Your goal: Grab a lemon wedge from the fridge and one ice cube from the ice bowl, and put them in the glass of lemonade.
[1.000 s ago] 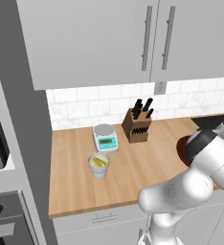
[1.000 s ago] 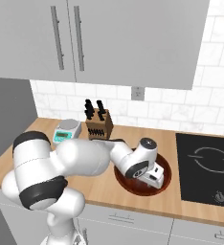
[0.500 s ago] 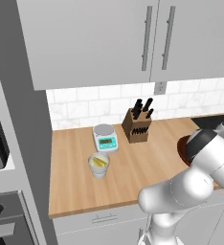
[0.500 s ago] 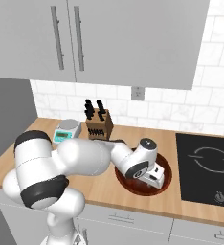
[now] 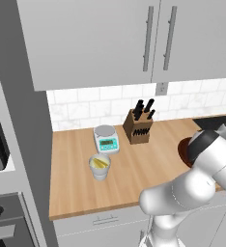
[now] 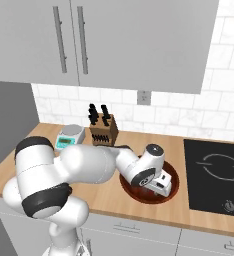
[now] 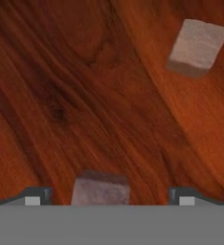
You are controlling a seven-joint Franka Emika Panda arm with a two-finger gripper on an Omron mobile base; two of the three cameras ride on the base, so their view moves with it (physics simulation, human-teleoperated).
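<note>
The gripper (image 7: 106,196) sits low in the bowl (image 6: 175,175) near the bench's front edge, jaws wide, one cube (image 7: 100,189) between the tips. Closing off-centre could squirt it away across the slick wood (a second cube (image 7: 196,47) lies apart). The glass (image 5: 100,167), wedge (image 5: 101,162) inside, waits left.

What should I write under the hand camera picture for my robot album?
Open gripper down inside the ice bowl, one ice cube between its fingertips, another cube farther off.
</note>
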